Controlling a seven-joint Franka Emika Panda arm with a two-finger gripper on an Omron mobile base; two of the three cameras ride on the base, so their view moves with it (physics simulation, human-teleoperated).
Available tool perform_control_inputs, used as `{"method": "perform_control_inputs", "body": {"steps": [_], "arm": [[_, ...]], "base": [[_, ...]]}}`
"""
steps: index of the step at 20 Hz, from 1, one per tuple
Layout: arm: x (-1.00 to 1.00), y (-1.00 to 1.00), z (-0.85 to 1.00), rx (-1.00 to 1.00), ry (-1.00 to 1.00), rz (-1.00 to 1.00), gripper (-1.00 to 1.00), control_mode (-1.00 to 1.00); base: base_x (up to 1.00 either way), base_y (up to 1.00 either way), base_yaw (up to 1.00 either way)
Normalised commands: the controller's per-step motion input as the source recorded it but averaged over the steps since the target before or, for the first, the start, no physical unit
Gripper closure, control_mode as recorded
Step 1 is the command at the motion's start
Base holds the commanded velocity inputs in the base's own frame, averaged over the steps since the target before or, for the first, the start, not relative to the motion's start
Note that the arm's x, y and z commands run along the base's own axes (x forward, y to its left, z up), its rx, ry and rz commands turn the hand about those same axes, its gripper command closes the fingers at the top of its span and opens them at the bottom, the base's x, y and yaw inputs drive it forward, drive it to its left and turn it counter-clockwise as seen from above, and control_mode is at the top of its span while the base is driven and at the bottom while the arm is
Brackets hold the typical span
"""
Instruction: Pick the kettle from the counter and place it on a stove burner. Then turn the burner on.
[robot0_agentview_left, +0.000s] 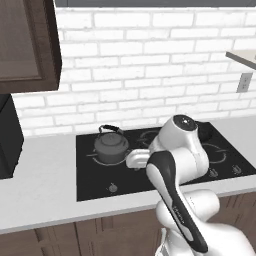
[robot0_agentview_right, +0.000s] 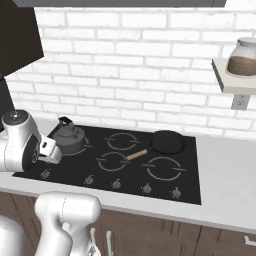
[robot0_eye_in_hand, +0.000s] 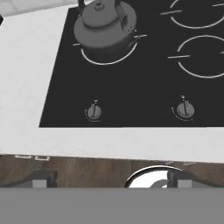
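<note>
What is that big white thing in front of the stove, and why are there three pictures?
The white thing is a robot arm in a pretend, computer-drawn kitchen. Two pictures come from cameras on its base, one behind it on each side. The third comes from a camera on its hand, looking down at the stove.

On the black cooktop sits a dark grey kettle, resting on a ring-shaped stove burner. A black frying pan with a wooden handle sits farther right. Small knobs line the front edge. A pale counter surrounds the cooktop.

The gripper, its two finger tips at the bottom of the hand picture, is open and holds nothing.
</note>
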Motion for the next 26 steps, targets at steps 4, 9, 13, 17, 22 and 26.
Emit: {"method": "perform_control_inputs", "body": {"steps": [4, 9, 13, 17, 22, 26], "arm": [[0.00, 0.19, -0.35, 0.00, 0.15, -0.01, -1.00, -1.00], [0.04, 0.33, -0.18, 0.00, 0.18, 0.00, -1.00, -1.00], [0.13, 0.37, -0.24, 0.00, 0.15, 0.00, -1.00, -1.00], [0.29, 0.32, -0.37, -0.03, 0.09, 0.00, -1.00, -1.00], [0.39, 0.20, -0.48, -0.07, 0.02, 0.00, -1.00, -1.00], [0.47, 0.16, -0.51, -0.09, 0.00, 0.00, -1.00, -1.00]], "base": [[0.00, 0.00, 0.00], [0.00, 0.00, 0.00], [0.00, 0.00, 0.00], [0.00, 0.00, 0.00], [0.00, 0.00, 0.00], [0.00, 0.00, 0.00]]}}
